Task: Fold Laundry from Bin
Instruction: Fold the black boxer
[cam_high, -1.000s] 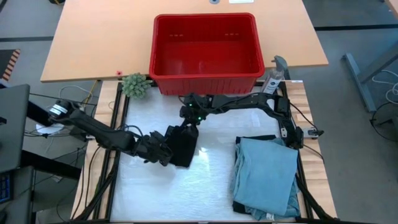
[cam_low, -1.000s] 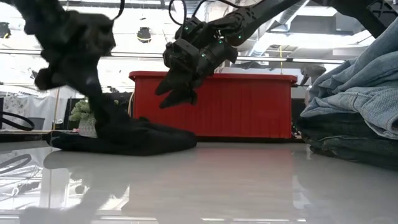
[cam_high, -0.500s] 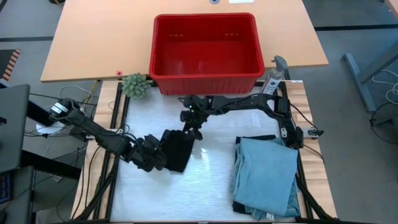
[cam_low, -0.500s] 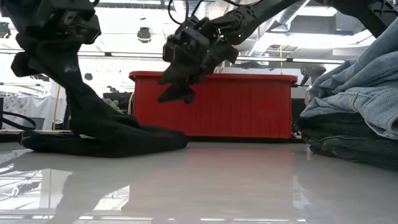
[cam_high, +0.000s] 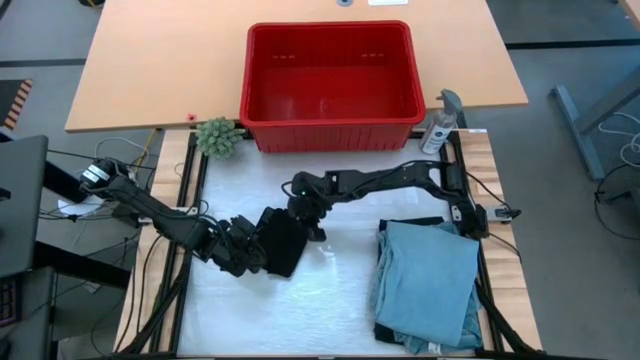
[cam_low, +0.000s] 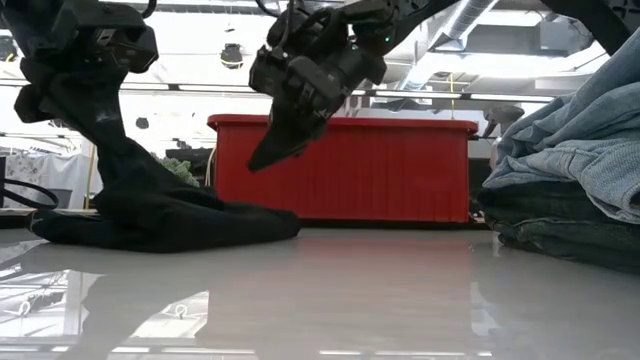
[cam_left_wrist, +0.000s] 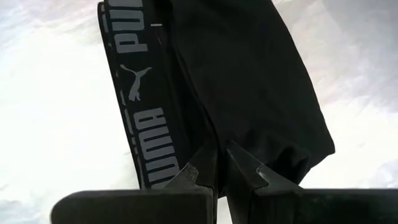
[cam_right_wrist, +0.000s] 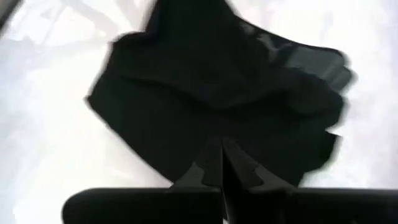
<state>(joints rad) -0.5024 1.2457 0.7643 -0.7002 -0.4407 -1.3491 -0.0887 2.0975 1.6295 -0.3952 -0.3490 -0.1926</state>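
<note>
Small black item (cam_high: 283, 240) in the middle of the white tabletop (cam_high: 330, 310), a bit toward 9 o'clock. Soft and dark, with a band along one edge carrying pale letters (cam_left_wrist: 138, 124). One end pulled up off the surface, the rest lying in a low heap (cam_low: 170, 222).

Left gripper (cam_high: 255, 250) at the 9 o'clock side of the black item, squeezed tight on its cloth, fingers (cam_left_wrist: 205, 163) pinching a fold. Right gripper (cam_high: 308, 210) just above the item's 1 o'clock corner, fingers pressed together. In the low view, pointing down with nothing in it and clear of the cloth (cam_low: 275, 145).

Red bin (cam_high: 330, 72) at 12 o'clock, past the white surface, sitting on a light brown wooden table (cam_high: 160, 60). Only red bottom showing inside. Pile of light blue folded laundry (cam_high: 425, 280) at 4 o'clock, well apart from the black item. In the low view, the pile stacked high with darker denim under it (cam_low: 560, 215).

Small green plant (cam_high: 217, 135) beside the bin at 10 o'clock. Spray bottle (cam_high: 438, 122) beside the bin at 2 o'clock. White tabletop shiny, with dark frame bars along its sides (cam_high: 195, 180). Grey floor around, cables at 9 o'clock (cam_high: 110, 160). Beyond the table, a bright ceiling with lights and pipes (cam_low: 230, 50).
</note>
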